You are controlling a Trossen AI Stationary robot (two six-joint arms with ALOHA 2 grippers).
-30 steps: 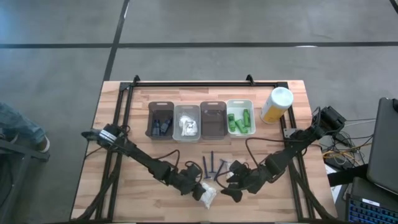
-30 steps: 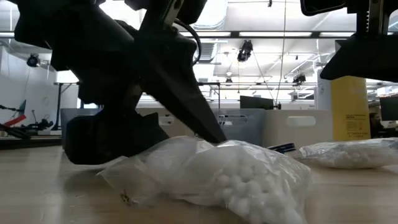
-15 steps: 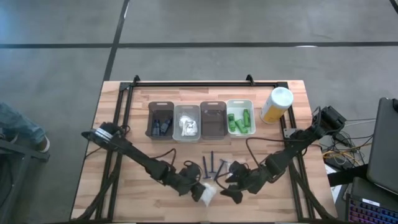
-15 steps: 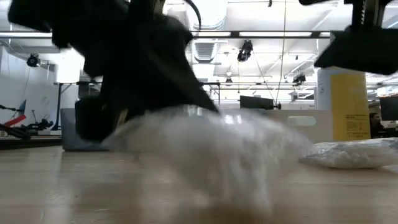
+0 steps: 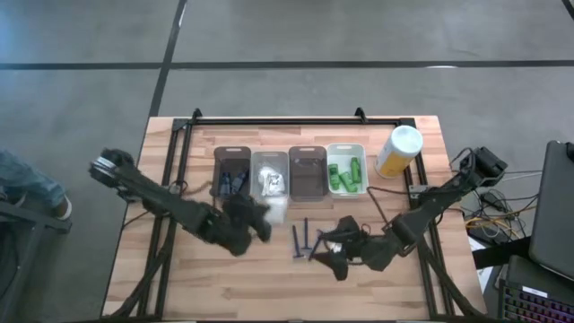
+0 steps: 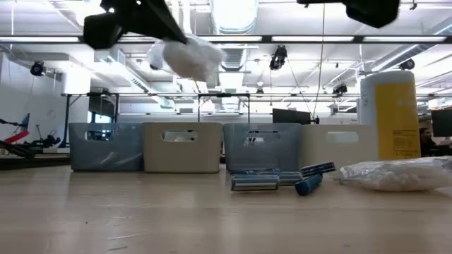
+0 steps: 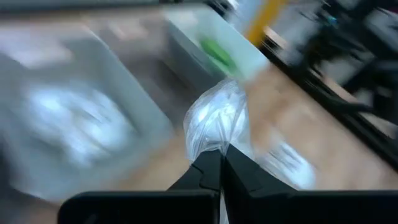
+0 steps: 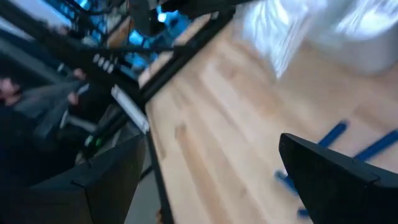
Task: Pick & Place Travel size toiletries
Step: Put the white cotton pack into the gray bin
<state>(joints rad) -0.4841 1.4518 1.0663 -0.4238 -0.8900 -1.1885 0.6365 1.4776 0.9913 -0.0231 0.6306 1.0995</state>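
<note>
Wooden table (image 5: 179, 278) carries a far row of four bins, a yellow canister (image 5: 397, 151) at far right, and both arms reaching in from the sides.

Going left to right: the first bin (image 5: 231, 173) holds dark tubes, so that sort looks started. The second bin (image 5: 270, 177) already has white packets in it. Just near of it, the left gripper (image 5: 260, 218) is raised clear of the table with its fingers pinched together on another white packet (image 5: 276, 208), which hangs above the bins in the low view; I judge this one is on its way to the second bin. The third bin (image 5: 307, 172) seems empty, though its inside is dark. The fourth bin (image 5: 346, 169) holds green bottles.

Left to do, by my reading: the blue razors (image 5: 305, 240) lie loose on the table near the middle, probably meant for the third bin. Right of them, one more packet (image 6: 395, 173) rests on the wood, seen in the low view. The right gripper (image 5: 336, 256) is raised just right of the razors; its fingers are apart.
</note>
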